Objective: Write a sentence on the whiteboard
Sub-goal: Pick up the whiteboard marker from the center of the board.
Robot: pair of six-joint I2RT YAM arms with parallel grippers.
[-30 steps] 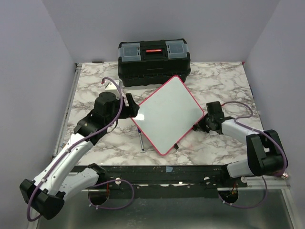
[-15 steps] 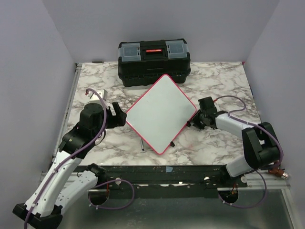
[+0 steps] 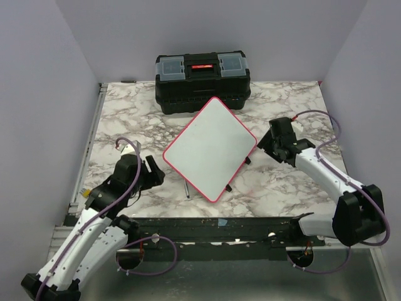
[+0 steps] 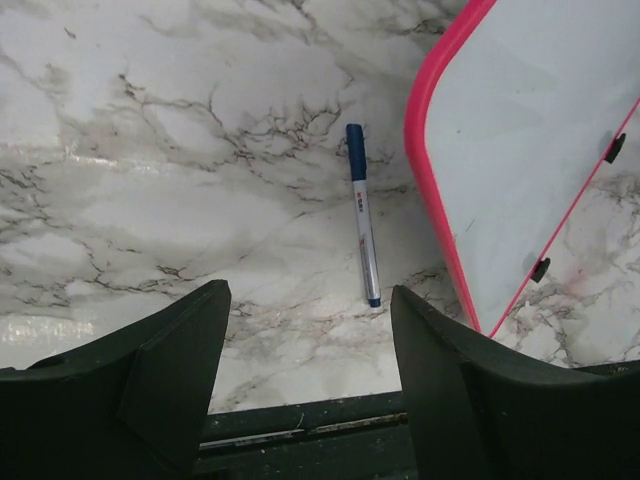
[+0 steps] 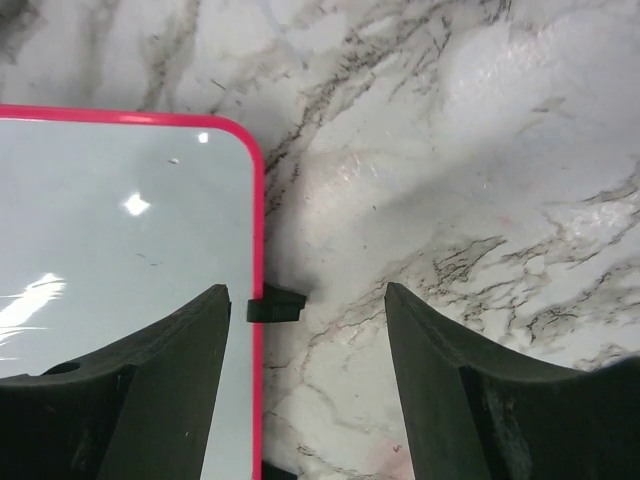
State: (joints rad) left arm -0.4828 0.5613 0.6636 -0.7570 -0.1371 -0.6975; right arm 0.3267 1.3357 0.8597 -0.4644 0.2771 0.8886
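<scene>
The marble tabletop carries a black toolbox at the back. The whiteboard lies flat just before it, turned diamond-wise. The left claw gapes empty near the board's left corner, and the right claw gapes empty beside its right corner. A pen lies beside the lower-left edge.

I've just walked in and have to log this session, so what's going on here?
Two robot arms are set over a whiteboard that lies flat on the marble table, turned corner-on in front of a black toolbox. No writing shows on it. A pen with a blue cap lies on the table beside the board's near left edge, touched by nothing. The left gripper hangs open near the pen, and the right gripper hangs open by the board's right corner. Neither holds anything.
</scene>
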